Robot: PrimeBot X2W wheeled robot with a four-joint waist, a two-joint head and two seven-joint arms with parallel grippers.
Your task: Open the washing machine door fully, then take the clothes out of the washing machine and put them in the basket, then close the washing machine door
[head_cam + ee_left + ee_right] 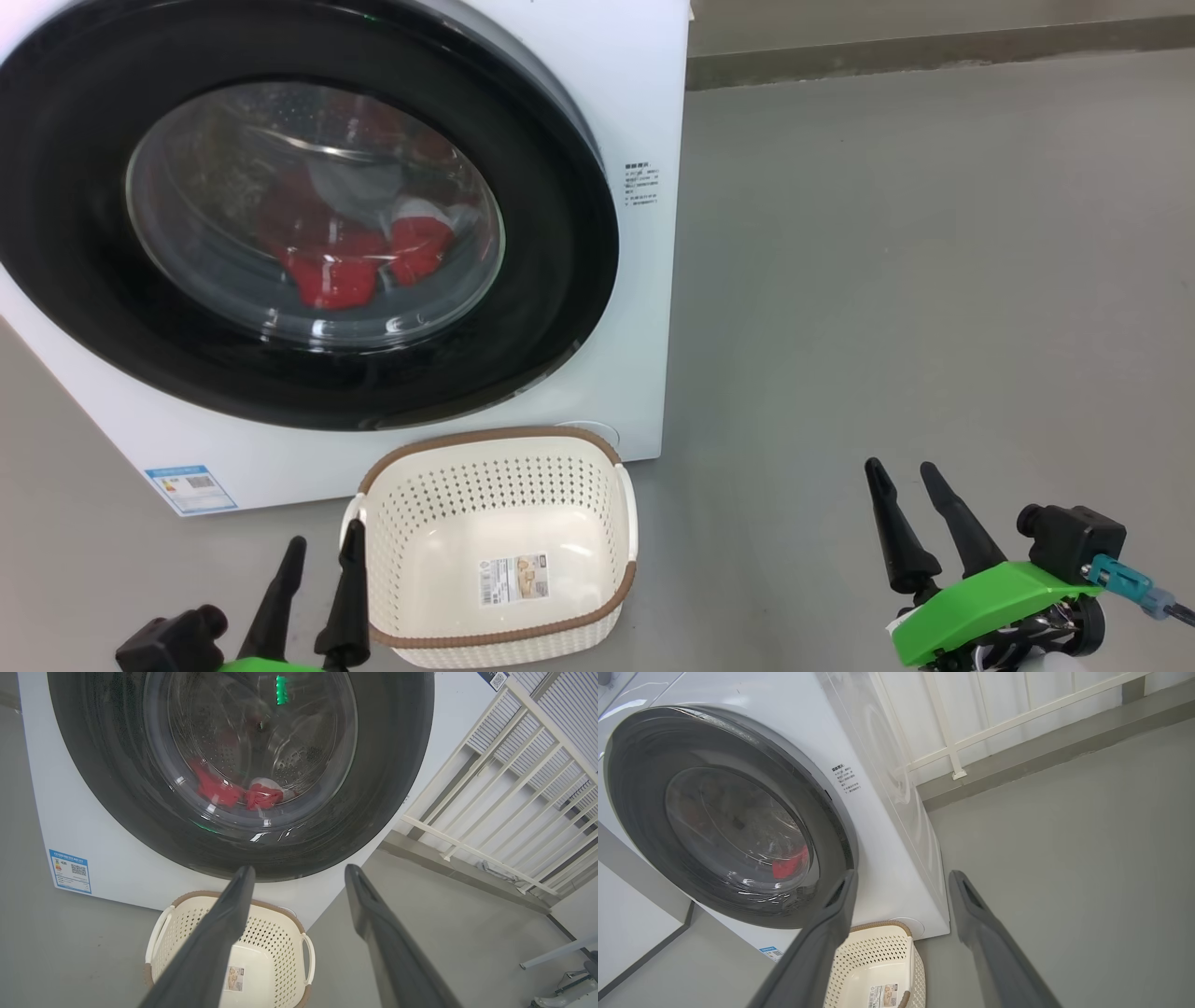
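Two grippers hang low, both wide open with nothing in them. The left gripper (327,532) is just beside the basket (485,435), fingers pointing up at the washing machine (644,112). The right gripper (899,465) is well off to the right, over the grey floor (887,280). The washing machine door (560,280) is shut flat on the front, its round glass facing out at the robot. Behind the glass the red clothes (336,271) lie in a heap low in the drum. The basket sits on the floor right under the door, touching nothing inside it — mouth up, a handle on each side
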